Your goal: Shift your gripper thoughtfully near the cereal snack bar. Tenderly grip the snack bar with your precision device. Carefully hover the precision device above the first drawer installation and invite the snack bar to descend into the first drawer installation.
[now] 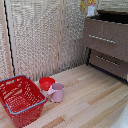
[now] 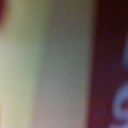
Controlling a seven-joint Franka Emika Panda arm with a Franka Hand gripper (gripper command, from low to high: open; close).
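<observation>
In the exterior view a yellow-orange packet, the cereal snack bar (image 1: 86,5), shows at the top edge, just above the dark-brown cabinet. A small white piece beside it looks like part of the packet; my gripper is out of frame. The taller-fronted first drawer (image 1: 106,35) with its long silver bar handle (image 1: 102,38) lies right below, and a dark opening shows behind its top edge. The wrist view is filled by a blurred, very close surface (image 2: 107,65): pale yellow and grey bands, then dark red with pale print, seemingly the packet. No fingers show there.
A shorter-fronted brown drawer (image 1: 107,61) sits under the first one. A red basket (image 1: 21,99), a red bowl (image 1: 46,83) and a pink mug (image 1: 56,92) stand on the wooden floor at the exterior view's left. A pale slatted wall (image 1: 40,35) is behind.
</observation>
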